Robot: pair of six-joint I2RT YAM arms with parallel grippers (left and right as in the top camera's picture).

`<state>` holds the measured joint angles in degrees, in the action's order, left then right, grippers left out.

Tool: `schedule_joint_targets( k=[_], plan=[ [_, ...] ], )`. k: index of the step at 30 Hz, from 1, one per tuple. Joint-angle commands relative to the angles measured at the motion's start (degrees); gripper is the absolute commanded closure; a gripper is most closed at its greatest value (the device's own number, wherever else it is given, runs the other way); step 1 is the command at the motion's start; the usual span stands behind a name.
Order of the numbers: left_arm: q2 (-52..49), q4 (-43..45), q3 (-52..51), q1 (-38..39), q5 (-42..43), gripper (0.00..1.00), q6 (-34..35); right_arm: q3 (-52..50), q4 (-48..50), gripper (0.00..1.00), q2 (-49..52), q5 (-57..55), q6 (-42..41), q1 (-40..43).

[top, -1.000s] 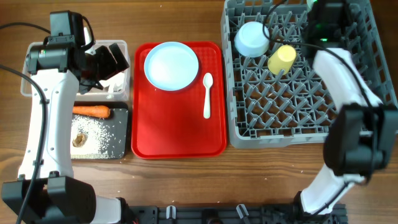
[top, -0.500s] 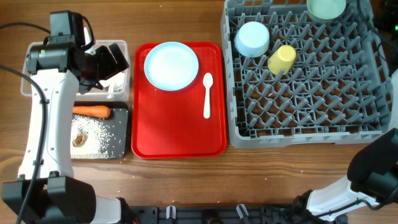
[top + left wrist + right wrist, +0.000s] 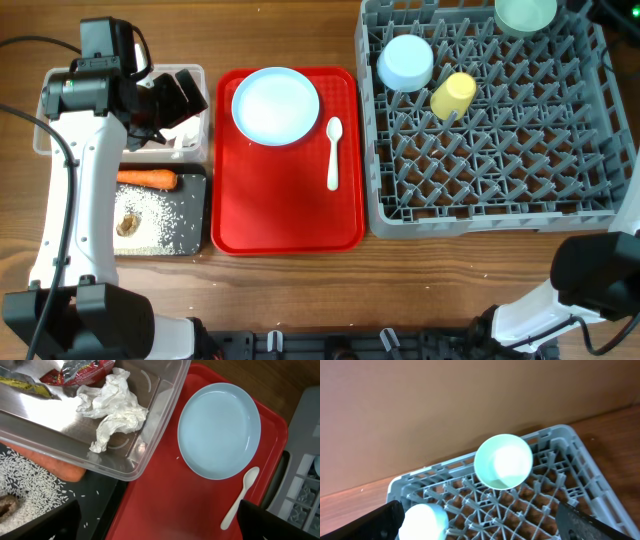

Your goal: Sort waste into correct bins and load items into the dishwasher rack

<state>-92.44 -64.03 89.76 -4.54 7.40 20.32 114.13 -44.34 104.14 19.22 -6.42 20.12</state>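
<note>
My left gripper (image 3: 168, 98) (image 3: 160, 527) hangs open over the clear tub (image 3: 45, 135), which holds white tissue (image 3: 115, 415) and red wrappers (image 3: 75, 370). The black tray (image 3: 195, 240) carries the carrot (image 3: 147, 179), rice (image 3: 165, 215) and a brown lump (image 3: 128, 223). The blue plate (image 3: 276, 105) and white spoon (image 3: 333, 152) lie on the red tray. My right gripper (image 3: 480, 527) is open and empty above the grey rack (image 3: 500, 190). In the rack sit one bowl (image 3: 503, 461) at the far corner, another bowl (image 3: 405, 62) upside down, and the yellow cup (image 3: 453, 94).
The flat red serving tray (image 3: 285, 215) lies between the bins and the rack. A brown wall rises just behind the rack's far edge in the right wrist view. The right arm's base (image 3: 600, 275) stands at the table's front right.
The right gripper opened, left the bowl in the rack's far corner, and the arm drew back to the right. The left arm has not moved.
</note>
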Motion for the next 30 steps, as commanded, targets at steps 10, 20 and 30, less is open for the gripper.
schedule_joint_targets(
  k=[10, 20, 30],
  plan=[
    [0.15, 0.26, 0.61, -0.2, 0.66, 0.0, 0.07, -1.03, 6.49, 0.12, 16.81, -0.96, 0.76, -0.24],
    [0.15, 0.24, 0.61, -0.2, 0.66, 0.0, 0.07, -1.05, 15.98, 0.26, 24.04, -7.67, -0.11, -0.26],
    [0.15, 0.24, 0.61, -0.2, 0.66, 0.0, 0.07, -1.11, 22.99, 0.41, 29.18, -7.45, -2.78, -1.31]
  ],
)
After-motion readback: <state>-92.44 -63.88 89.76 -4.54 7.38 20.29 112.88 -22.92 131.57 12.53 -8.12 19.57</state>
